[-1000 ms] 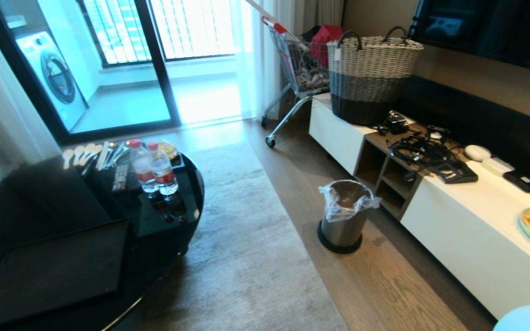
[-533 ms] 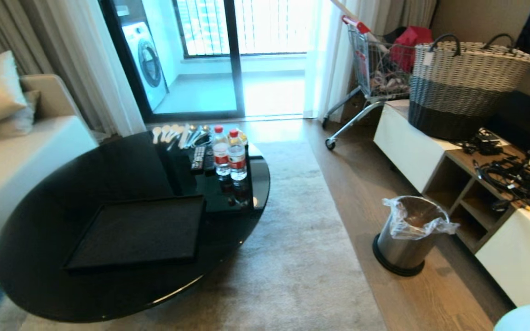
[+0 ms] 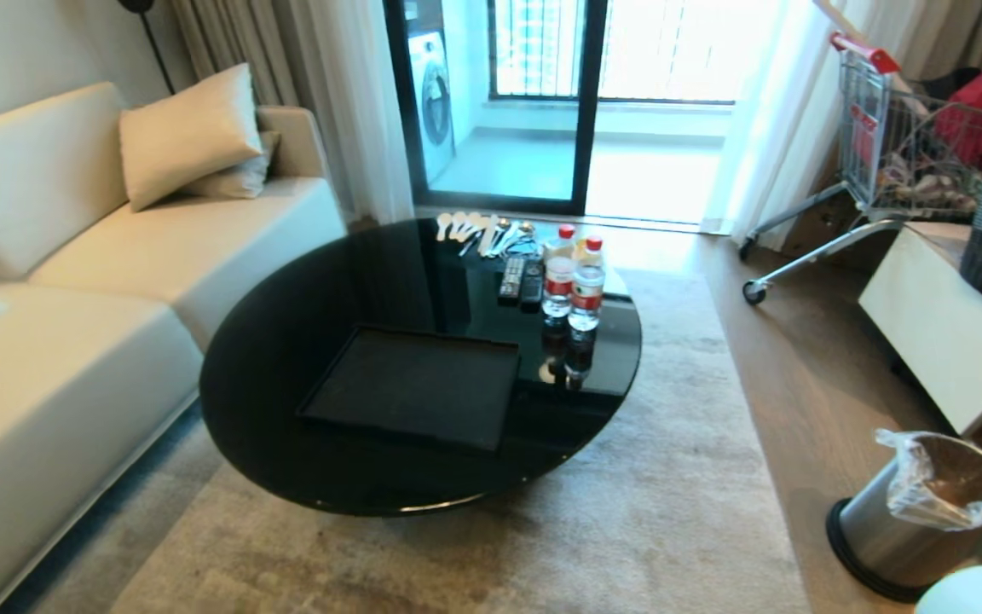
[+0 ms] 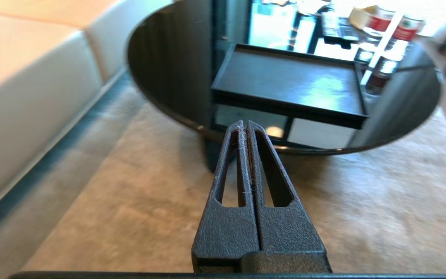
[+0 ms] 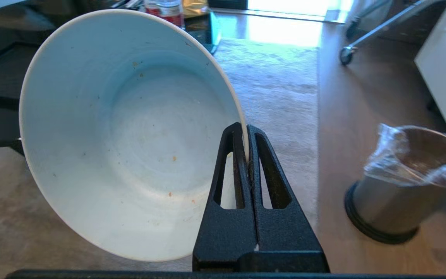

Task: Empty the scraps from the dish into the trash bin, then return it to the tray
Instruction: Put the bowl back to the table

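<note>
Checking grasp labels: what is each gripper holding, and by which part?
The right gripper pinches the white dish by its rim; the left gripper is shut, holding nothing.

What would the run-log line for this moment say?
right gripper: shut on dish rim, only specks inside | left gripper: shut, holding nothing | tray: bare on table | trash bin: floor

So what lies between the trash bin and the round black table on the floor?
Only bare floor: a strip of wood flooring beside the trash bin, then the rug running under the table. The head view shows it.
</note>
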`<state>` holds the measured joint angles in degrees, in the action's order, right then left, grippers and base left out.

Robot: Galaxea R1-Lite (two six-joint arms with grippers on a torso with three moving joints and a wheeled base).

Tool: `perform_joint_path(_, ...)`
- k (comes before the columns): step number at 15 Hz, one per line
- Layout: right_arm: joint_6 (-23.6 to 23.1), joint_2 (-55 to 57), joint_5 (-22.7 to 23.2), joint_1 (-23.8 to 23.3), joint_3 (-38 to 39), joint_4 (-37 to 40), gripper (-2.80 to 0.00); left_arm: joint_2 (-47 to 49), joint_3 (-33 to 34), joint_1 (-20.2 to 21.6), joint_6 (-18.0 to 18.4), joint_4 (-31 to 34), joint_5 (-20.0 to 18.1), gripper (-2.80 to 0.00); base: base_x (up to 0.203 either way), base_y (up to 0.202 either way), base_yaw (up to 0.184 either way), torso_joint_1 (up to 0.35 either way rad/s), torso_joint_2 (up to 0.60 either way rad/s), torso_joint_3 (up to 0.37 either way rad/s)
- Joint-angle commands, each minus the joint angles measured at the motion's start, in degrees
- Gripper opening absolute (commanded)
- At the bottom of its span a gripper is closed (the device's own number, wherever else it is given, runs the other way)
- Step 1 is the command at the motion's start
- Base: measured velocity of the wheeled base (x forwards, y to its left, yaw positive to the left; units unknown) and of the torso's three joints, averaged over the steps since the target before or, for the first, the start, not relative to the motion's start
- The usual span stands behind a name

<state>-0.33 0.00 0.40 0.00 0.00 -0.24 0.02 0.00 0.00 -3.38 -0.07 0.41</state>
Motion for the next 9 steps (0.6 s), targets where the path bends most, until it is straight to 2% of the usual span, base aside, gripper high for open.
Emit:
perform_joint_path(1,-0.03,0.04,0.04,0.0,0.0,-0.02,-2.8,-0.02,0.0,0.0,-0.05,-0.02,0.02,-2.8,-0.003,-0.011,0.17,-0.001,0.0,0.002)
perform_joint_path(5,-0.02,0.09,0.12,0.0,0.0,-0.02,-2.8,-0.02,0.0,0.0,-0.05,-0.02,0.02,-2.8,-0.002,-0.006,0.134,0.002,0.0,0.002)
perform_joint_path(9,-0.02,0.09,0.06,0.0,0.0,-0.02,-2.8,-0.02,0.0,0.0,0.04,-0.02,0.02,-2.8,0.0,0.0,0.0,0.0,0.0,0.0)
